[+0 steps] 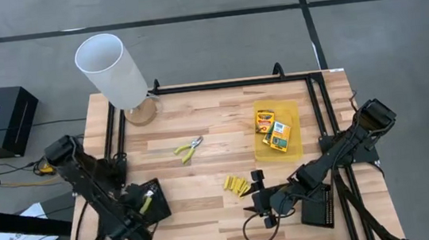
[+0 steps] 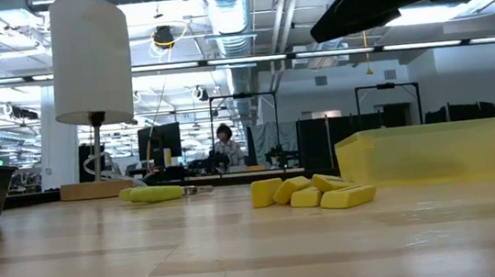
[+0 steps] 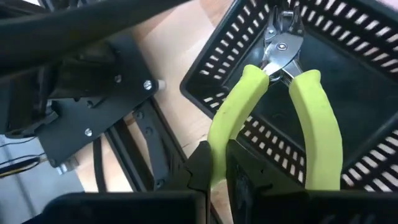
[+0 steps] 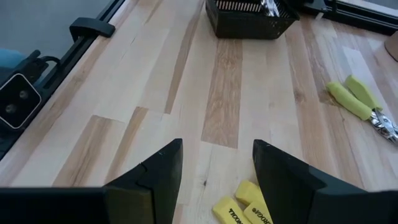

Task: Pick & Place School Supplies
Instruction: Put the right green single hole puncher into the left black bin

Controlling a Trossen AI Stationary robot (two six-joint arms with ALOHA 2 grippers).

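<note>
My left gripper (image 1: 146, 209) is at the near left, shut on a plier tool (image 3: 280, 93) with yellow-green handles, over a black mesh tray (image 3: 348, 37). A second plier tool (image 1: 188, 148) lies flat on the table's middle. Several short yellow sticks (image 1: 237, 185) lie in a heap near the front. My right gripper (image 1: 259, 198) stands open just on the near side of them, with nothing between its fingers (image 4: 155, 174). Three printed boxes (image 1: 273, 128) lie in the flat yellow tray (image 1: 291, 153). My left gripper pinches one yellow-green handle (image 3: 219, 146) of the plier tool near its free end between its two fingers. The fingers come steeply from above and the tool reaches away from them, with its metal head (image 3: 281, 48) in the mesh tray's corner. Whether the head touches the tray, I cannot tell.
A white lamp (image 1: 113, 71) on a wooden base stands at the far left corner. A second black mesh tray (image 1: 320, 209) sits at the near right under my right arm. Black frame rails (image 1: 116, 130) run along the table's sides. Bare wood lies between the lying plier tool and the sticks.
</note>
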